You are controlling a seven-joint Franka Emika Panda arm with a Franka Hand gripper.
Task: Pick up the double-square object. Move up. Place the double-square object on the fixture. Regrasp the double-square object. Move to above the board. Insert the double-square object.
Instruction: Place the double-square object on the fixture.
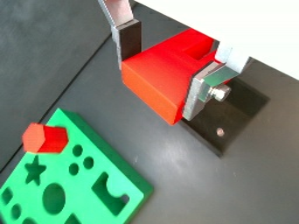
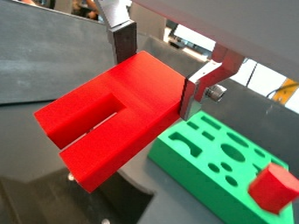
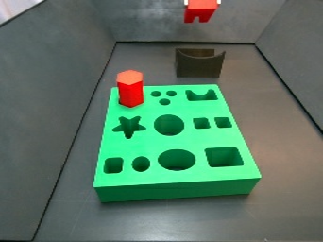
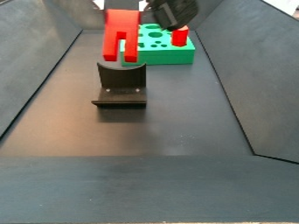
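My gripper (image 1: 167, 61) is shut on the double-square object (image 1: 163, 83), a red block with a notch between its two square lobes, clamped between the silver fingers in both wrist views (image 2: 111, 118). In both side views the block (image 3: 199, 9) hangs in the air above the dark fixture (image 3: 198, 61), lobes pointing down (image 4: 119, 35). The fixture's U-shaped top (image 4: 121, 79) is bare. The green board (image 3: 177, 142) lies on the floor just past the fixture, away from the gripper.
A taller red hexagonal prism (image 3: 128, 87) stands in a hole at one corner of the board (image 1: 70, 179). Sloping dark grey walls (image 4: 47, 70) enclose the floor on both sides. The fixture's base plate (image 1: 233, 118) shows under the gripper.
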